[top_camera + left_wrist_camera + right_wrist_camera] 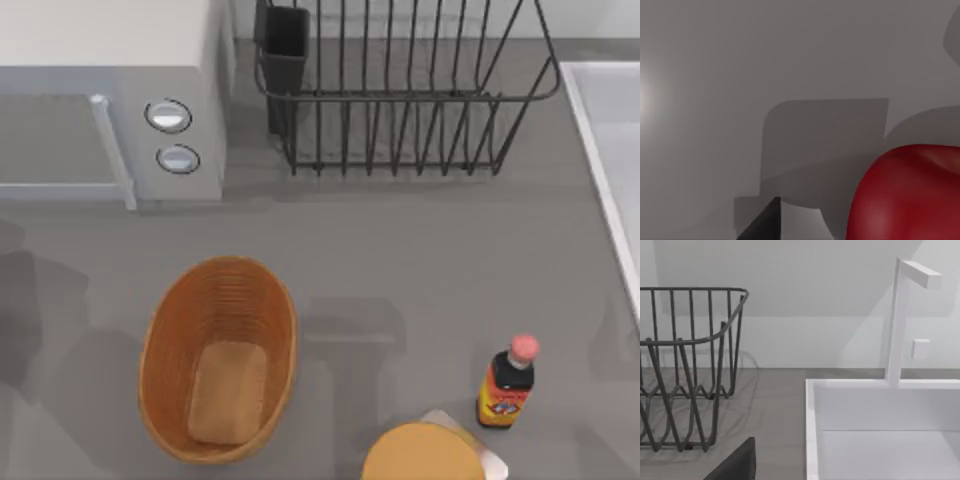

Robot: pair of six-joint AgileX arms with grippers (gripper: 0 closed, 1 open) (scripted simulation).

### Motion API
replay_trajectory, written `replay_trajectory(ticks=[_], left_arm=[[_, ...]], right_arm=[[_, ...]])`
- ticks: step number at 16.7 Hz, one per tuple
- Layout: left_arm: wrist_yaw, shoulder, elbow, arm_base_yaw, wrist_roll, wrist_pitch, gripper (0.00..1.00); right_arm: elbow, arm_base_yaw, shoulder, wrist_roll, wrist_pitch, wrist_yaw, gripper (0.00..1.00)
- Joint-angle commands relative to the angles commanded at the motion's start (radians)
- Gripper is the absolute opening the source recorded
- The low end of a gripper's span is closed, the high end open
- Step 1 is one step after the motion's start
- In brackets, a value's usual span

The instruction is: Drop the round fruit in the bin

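The round fruit [905,195], glossy and red, lies very close in the left wrist view on the grey tabletop. A dark edge of my left gripper [762,225] shows beside it, apart from the fruit. The bin [170,330], an oval orange-brown wicker basket with a tan bottom, sits at the front left of the table in the top view and holds nothing. A dark edge of my right gripper [735,465] shows in the right wrist view, near the dish rack and the sink.
A microwave [110,100] stands at the back left. A black wire dish rack [400,100] with a black cup [285,50] is at the back middle. A white sink [610,150] is at the right. A sauce bottle [508,385] and an orange-yellow round thing [422,455] stand at the front right.
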Motion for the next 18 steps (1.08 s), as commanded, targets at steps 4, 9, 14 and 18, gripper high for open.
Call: replay_trajectory(ticks=[4,9,14,18], left_arm=[[0.000,0.000,0.000,0.000,0.000,0.000,0.47],[0.000,0.000,0.000,0.000,0.000,0.000,0.10],[0.000,0.000,0.000,0.000,0.000,0.000,0.00],[0.000,0.000,0.000,0.000,0.000,0.000,0.00]], right_arm=[[0.000,0.000,0.000,0.000,0.000,0.000,1.00],[0.000,0.000,0.000,0.000,0.000,0.000,1.00],[0.000,0.000,0.000,0.000,0.000,0.000,1.00],[0.000,0.000,0.000,0.000,0.000,0.000,1.00]])
